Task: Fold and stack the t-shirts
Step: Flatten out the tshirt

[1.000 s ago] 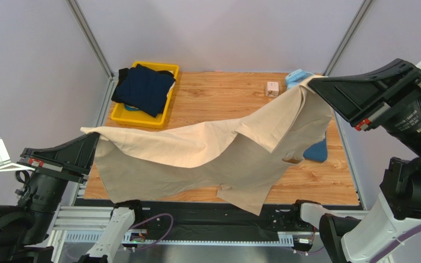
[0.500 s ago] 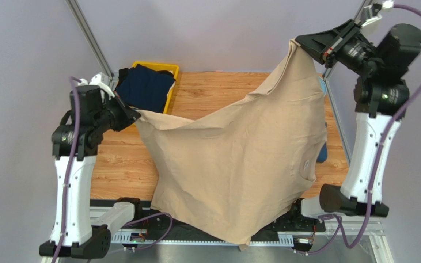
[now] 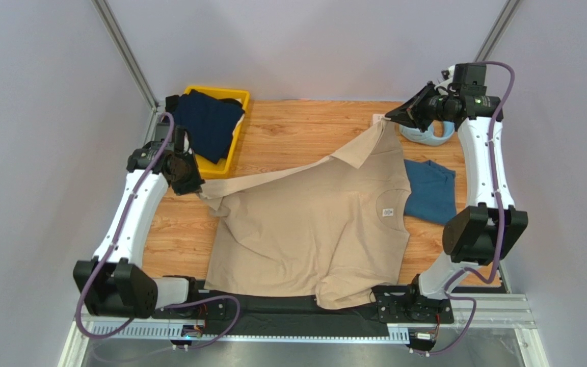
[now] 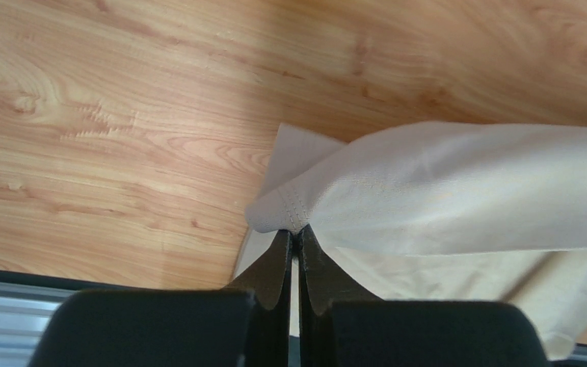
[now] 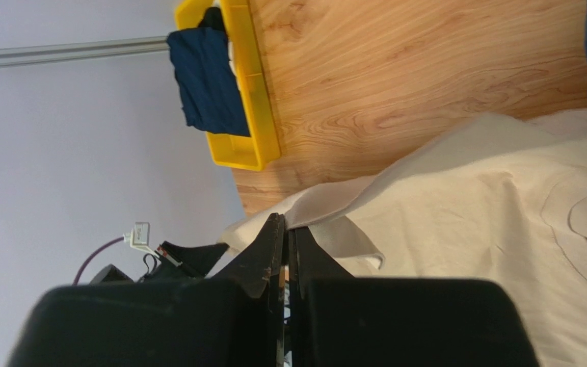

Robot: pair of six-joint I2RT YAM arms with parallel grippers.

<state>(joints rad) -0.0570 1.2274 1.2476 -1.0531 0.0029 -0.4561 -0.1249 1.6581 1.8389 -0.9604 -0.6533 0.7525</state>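
- Half a second before, the beige t-shirt (image 3: 312, 229) had hung in the air between two raised arms. Now both arms had come down, and the shirt lay spread across the middle of the table (image 3: 296, 126) with its neck label (image 3: 387, 212) facing up.
- The teal t-shirt (image 3: 430, 191), mostly covered earlier, showed at the right, its left edge under the beige one.
- The left gripper (image 3: 194, 185) was closed tight on the shirt's far-left corner, well above the wood beside the yellow bin (image 3: 231, 162), which held the navy t-shirt (image 3: 205, 122).
- The right gripper (image 3: 387, 120) was pinched on the far-right corner and held it lifted, near the light-blue headphones (image 3: 427, 136).
- Whether those corners were hem or sleeve was hard to tell.
- The shirt stretched from both grippers to the table's near edge.
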